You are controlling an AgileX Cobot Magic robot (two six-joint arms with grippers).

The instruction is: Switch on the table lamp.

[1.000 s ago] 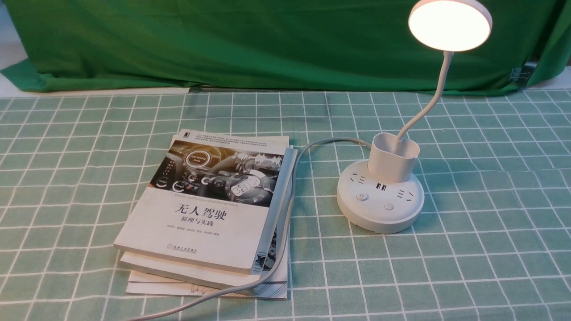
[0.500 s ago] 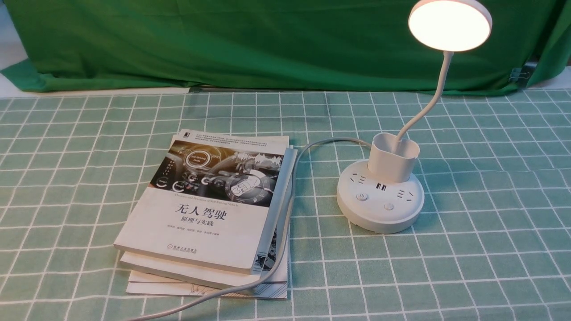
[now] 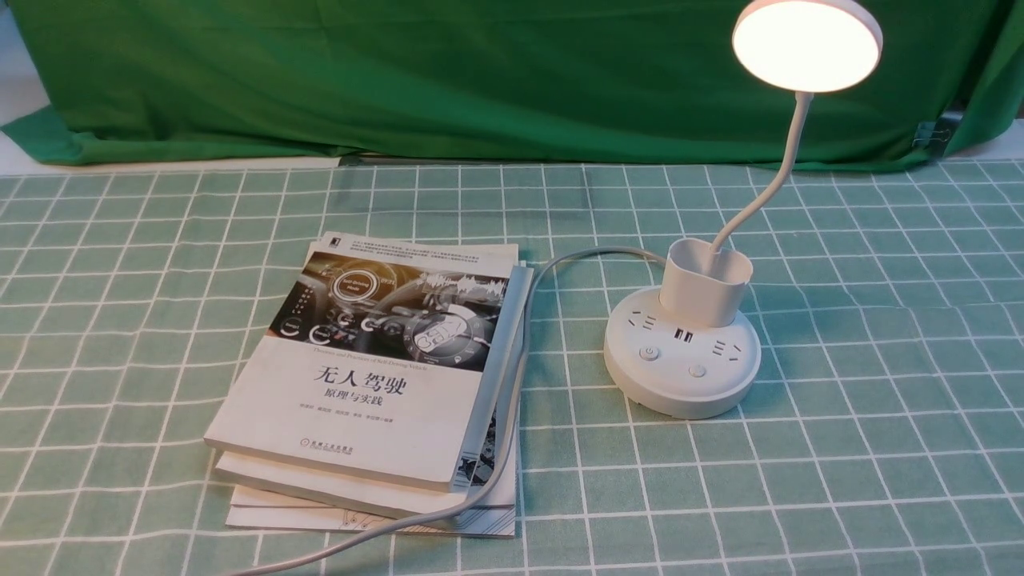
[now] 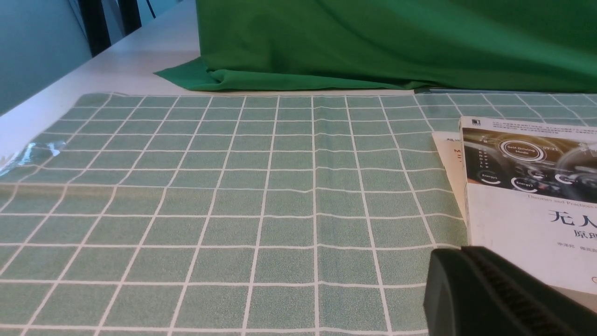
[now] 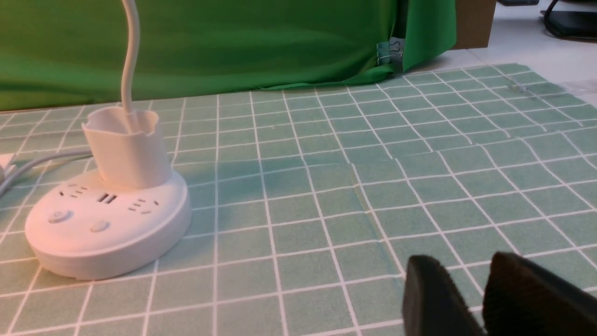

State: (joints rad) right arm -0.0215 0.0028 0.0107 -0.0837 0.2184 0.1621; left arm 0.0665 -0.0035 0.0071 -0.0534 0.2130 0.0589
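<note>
The table lamp (image 3: 682,352) stands on the right side of the checked cloth (image 3: 840,448), and its round head (image 3: 806,44) glows bright.

On the left, only one black finger (image 4: 485,294) of the left gripper (image 4: 494,298) shows in its wrist view, so I cannot tell if the fingers are apart or together. It hangs well above the cloth, near a corner of the books (image 3: 376,376), and holds nothing that can be seen.

The pile of books lies left of the lamp. A grey cord (image 3: 512,384) runs from the lamp over the edge of the books.

The lamp has a thin bent neck (image 3: 768,184), a white cup (image 3: 704,284) and a round base with two buttons (image 3: 649,353).

On the right, the right gripper (image 5: 485,298) has its two black fingers a small way apart. It holds nothing and stays a hand's width above the cloth, well away from the lamp base.
</note>
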